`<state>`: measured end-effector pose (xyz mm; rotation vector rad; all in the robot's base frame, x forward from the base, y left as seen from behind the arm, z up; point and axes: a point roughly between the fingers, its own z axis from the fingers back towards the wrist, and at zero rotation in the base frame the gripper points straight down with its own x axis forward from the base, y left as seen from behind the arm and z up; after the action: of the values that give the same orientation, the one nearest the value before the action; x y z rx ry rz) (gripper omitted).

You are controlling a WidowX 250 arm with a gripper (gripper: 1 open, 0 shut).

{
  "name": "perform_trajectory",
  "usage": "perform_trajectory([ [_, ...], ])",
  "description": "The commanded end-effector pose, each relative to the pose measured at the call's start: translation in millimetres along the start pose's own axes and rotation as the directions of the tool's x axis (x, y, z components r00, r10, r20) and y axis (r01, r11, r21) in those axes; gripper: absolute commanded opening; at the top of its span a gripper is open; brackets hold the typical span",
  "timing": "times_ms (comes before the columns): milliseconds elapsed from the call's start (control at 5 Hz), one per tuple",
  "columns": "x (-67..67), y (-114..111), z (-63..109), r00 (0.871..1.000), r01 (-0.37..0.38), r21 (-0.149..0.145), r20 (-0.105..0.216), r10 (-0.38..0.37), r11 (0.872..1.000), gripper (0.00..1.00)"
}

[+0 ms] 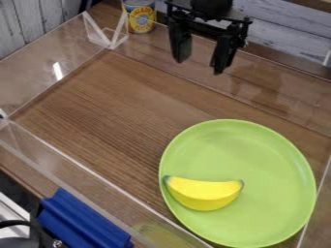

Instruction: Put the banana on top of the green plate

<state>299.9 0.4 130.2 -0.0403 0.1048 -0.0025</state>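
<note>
The banana [204, 192], small, curved and bright yellow, lies on the near left part of the green plate [258, 160], a large round lime-green plate at the lower right of the wooden table. Far from both, at the back of the table, my black gripper [200, 50] hangs pointing down. Its two fingers stand apart, open, with nothing between them.
Clear plastic walls [52, 116] enclose the wooden table top [116, 107]. A yellow container [139, 17] stands at the back beyond the wall, left of the gripper. A blue object [77, 223] lies outside the front left wall.
</note>
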Motion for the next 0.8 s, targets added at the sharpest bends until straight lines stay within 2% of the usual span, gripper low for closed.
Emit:
perform_trajectory([
  [0, 1.9, 3, 20.0, 0.998, -0.009, -0.001, 0.068, 0.009, 1.000, 1.00],
  [200, 2.4, 4, 20.5, 0.997, -0.011, -0.002, 0.070, 0.011, 1.000, 1.00],
  [400, -9.0, -6, 15.3, 0.998, 0.045, 0.003, 0.049, -0.045, 0.999, 1.00],
  [600, -30.6, -23, 13.8, 0.989, 0.140, 0.011, 0.042, -0.140, 0.990, 1.00],
])
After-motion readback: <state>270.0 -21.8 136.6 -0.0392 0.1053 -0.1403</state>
